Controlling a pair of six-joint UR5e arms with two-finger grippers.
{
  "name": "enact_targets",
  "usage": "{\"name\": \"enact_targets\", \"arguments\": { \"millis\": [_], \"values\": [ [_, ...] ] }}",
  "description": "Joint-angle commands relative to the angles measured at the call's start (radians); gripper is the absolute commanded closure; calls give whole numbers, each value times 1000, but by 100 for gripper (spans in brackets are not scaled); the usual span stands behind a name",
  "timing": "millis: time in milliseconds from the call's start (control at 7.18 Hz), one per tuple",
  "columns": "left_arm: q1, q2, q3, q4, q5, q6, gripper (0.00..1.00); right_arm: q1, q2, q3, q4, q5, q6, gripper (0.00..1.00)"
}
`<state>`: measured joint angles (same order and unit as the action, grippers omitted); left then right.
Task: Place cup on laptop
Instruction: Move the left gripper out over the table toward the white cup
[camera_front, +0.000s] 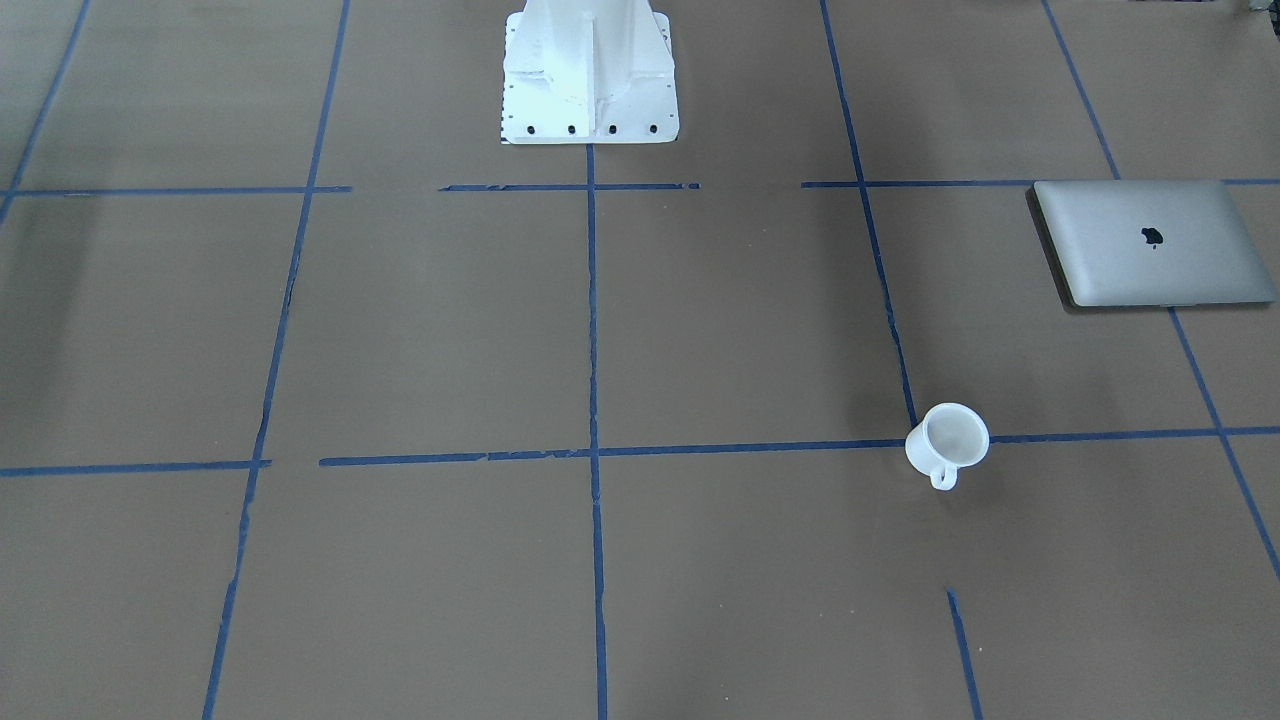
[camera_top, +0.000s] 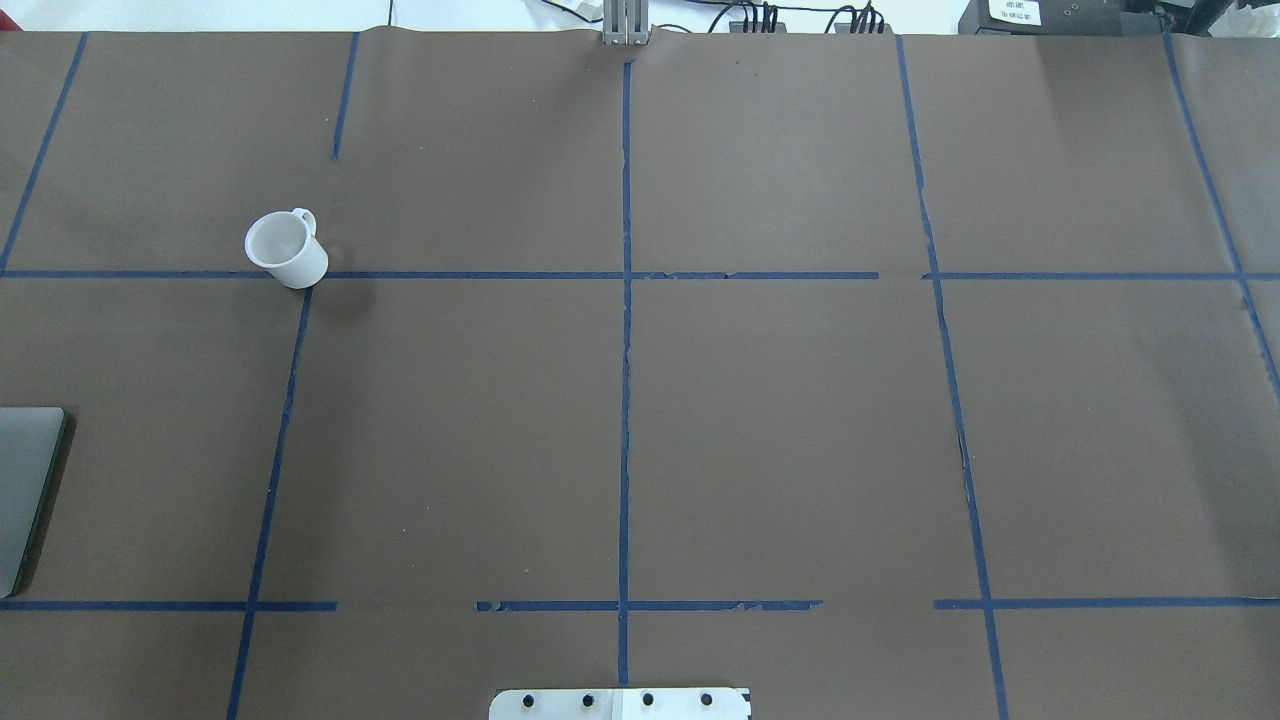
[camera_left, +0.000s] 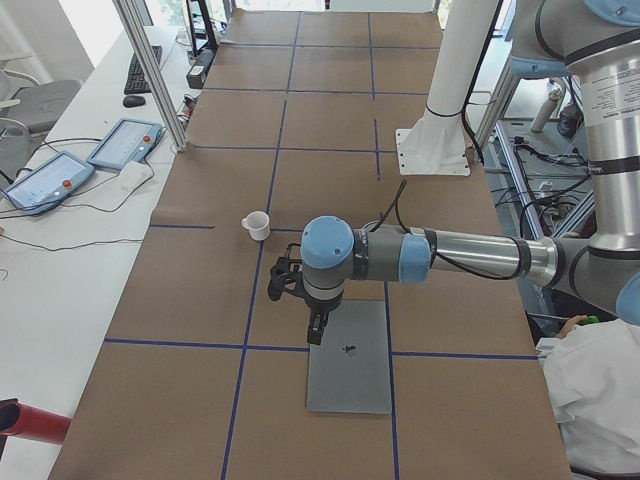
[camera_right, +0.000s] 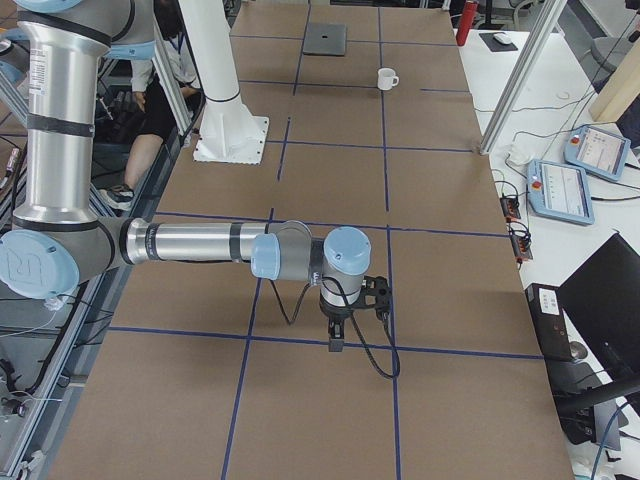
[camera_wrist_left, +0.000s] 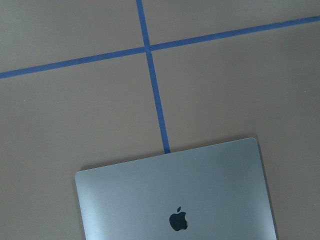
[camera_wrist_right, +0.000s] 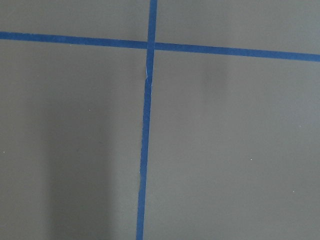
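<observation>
The cup (camera_front: 948, 440) is a small white mug standing upright on the brown table, apart from the laptop; it also shows in the overhead view (camera_top: 287, 250) and both side views (camera_left: 257, 226) (camera_right: 386, 78). The silver-grey laptop (camera_front: 1150, 243) lies flat and shut, logo up, at the table's left end (camera_top: 25, 490) (camera_left: 349, 358) (camera_wrist_left: 175, 200). My left gripper (camera_left: 316, 330) hangs above the laptop's edge nearest the cup; I cannot tell whether it is open or shut. My right gripper (camera_right: 335, 340) hangs over bare table far from both; I cannot tell its state.
The white robot pedestal (camera_front: 590, 75) stands at the table's middle on the robot's side. Blue tape lines grid the table. Teach pendants (camera_left: 125, 143) (camera_right: 565, 185) and aluminium posts (camera_left: 150, 70) sit along the far bench. A red object (camera_left: 30, 425) lies off the table's end.
</observation>
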<state>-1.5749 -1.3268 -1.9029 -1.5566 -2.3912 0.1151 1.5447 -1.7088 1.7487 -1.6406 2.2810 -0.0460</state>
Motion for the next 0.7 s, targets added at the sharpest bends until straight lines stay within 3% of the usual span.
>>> {"name": "enact_targets", "arguments": {
  "millis": [0,139,418,557],
  "values": [
    [118,-35,19,-168,0,-239,0,0,0,0,-1,0,0,0],
    [207,-137,56,-200,1,-311,0,0,0,0,1,0,0,0],
    [271,-343,149,-194,1,-411,0,0,0,0,1,0,0,0],
    [295,-490,271,-191,3,-425,0,0,0,0,-1,0,0,0]
  ]
}}
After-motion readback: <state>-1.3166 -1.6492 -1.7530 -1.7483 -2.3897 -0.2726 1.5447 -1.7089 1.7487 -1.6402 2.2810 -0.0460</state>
